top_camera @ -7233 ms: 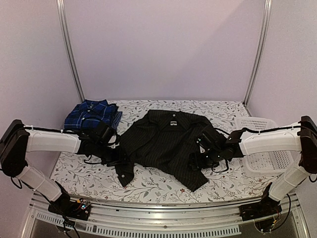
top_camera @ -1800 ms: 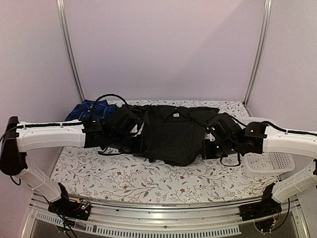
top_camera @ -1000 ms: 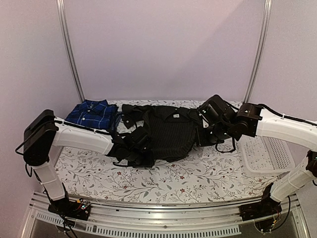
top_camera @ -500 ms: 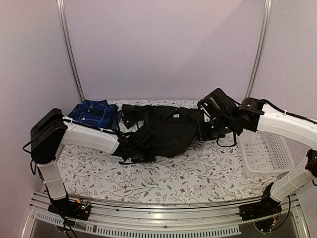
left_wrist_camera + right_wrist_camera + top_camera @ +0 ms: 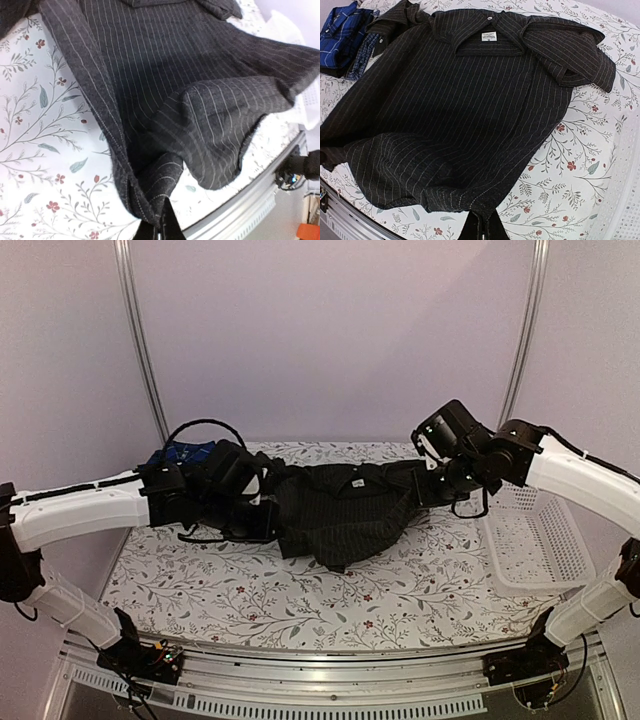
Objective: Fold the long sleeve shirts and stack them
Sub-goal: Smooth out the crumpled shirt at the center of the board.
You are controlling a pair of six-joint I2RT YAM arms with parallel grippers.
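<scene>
The black pinstriped long sleeve shirt [image 5: 340, 510] hangs stretched between both grippers above the flowered table, collar and label [image 5: 489, 36] at the far side. My left gripper [image 5: 268, 508] is shut on a bunched fold of its hem [image 5: 150, 200]. On the other side, my right gripper [image 5: 425, 488] is shut on the stitched hem edge [image 5: 485, 207]. The middle of the hem sags toward the table. A folded blue plaid shirt [image 5: 340, 35] lies at the back left, mostly hidden behind my left arm in the top view [image 5: 175, 452].
A white mesh basket [image 5: 535, 540] stands at the right side of the table, just beyond my right arm. The table's metal front rail [image 5: 320, 680] runs along the near edge. Bare flowered tablecloth [image 5: 300, 595] lies in front of the shirt.
My left gripper has shut on the shirt's hem and risen up and to the left. The right gripper, still shut on the hem, has lifted higher, so the shirt hangs stretched between them.
</scene>
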